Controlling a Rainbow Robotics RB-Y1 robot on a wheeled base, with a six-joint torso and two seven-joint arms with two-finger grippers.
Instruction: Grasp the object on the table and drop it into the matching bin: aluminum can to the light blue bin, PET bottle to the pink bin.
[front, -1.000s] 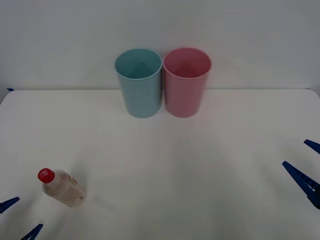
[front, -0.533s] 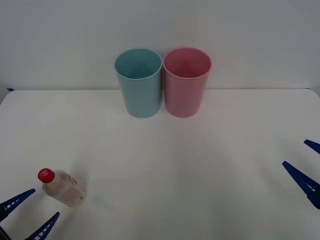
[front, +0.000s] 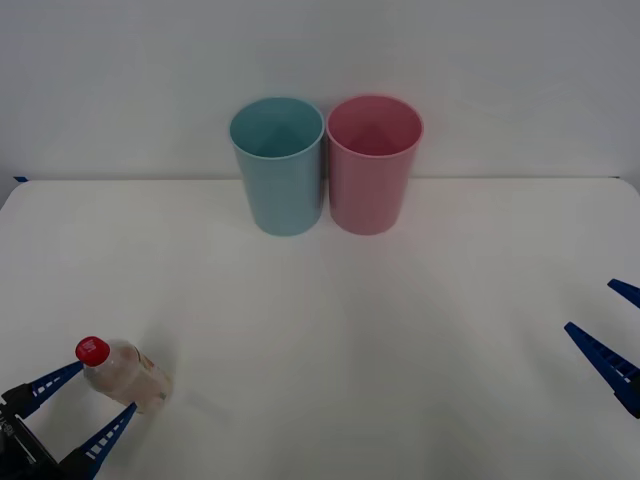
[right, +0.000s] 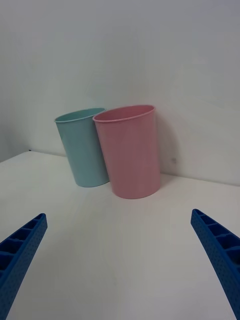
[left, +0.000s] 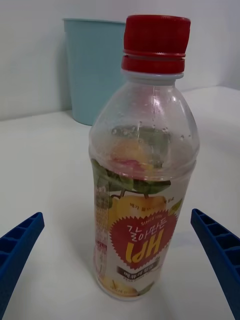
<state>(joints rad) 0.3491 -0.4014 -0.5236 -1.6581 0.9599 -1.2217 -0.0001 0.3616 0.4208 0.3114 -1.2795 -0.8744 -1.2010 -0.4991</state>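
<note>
The bottle stands upright on the desk, near the left front corner, between the wide-open left claw. Closing off-centre could topple it. The right claw waits wide open at the right edge.

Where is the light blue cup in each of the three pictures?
Front view: the light blue bin stands at the far middle of the table, touching the left side of the pink bin.
Right wrist view: the same bin stands partly behind the pink bin.
Left wrist view: it rises behind the PET bottle.
Shared landmark: the white tabletop that it stands on.
</note>
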